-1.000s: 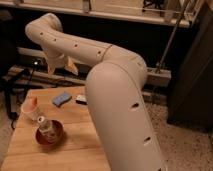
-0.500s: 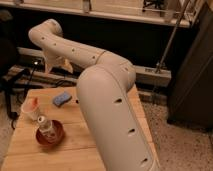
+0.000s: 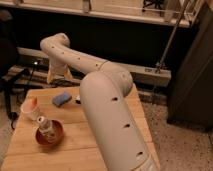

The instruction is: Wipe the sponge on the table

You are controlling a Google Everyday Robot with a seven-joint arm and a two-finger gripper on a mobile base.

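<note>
Table (image 3: 67, 149) nearest, red bowl (image 3: 49, 135) with a bottle (image 3: 45, 125) standing in it; the sponge (image 3: 62, 98) lies toward eleven. At the sponge's twelve o'clock the gripper (image 3: 58, 77) hangs over the far edge, jaws seemingly spread.

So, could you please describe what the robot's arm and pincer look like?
The arm is off-white, built of thick rounded tubular segments dotted with small dark holes. Its pincer is beige-tan and hangs above the far edge of the table.
</note>
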